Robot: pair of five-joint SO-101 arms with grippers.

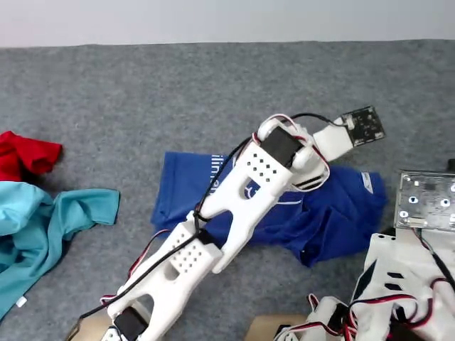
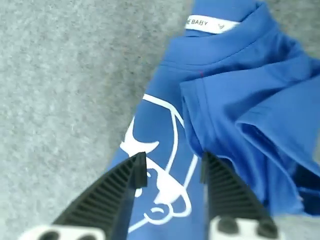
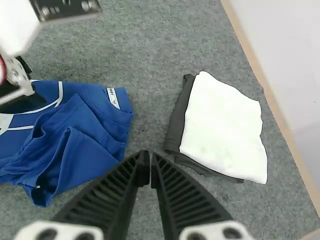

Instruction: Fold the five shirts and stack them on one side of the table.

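Left claw (image 2: 172, 167) part open over rumpled blue shirt (image 2: 240, 100) mid-worktop (image 1: 142, 92), likely lining up a fold grab; right claw (image 3: 150, 162) pinched closed, empty, beside folded white-on-grey stack (image 3: 225, 125); teal shirt (image 1: 43, 220), red shirt (image 1: 25, 156) unfolded at far side

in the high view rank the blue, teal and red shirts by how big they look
1. blue shirt, largest, though partly covered
2. teal shirt, cut off by the picture's edge, so less sure
3. red shirt, bunched, also cut off
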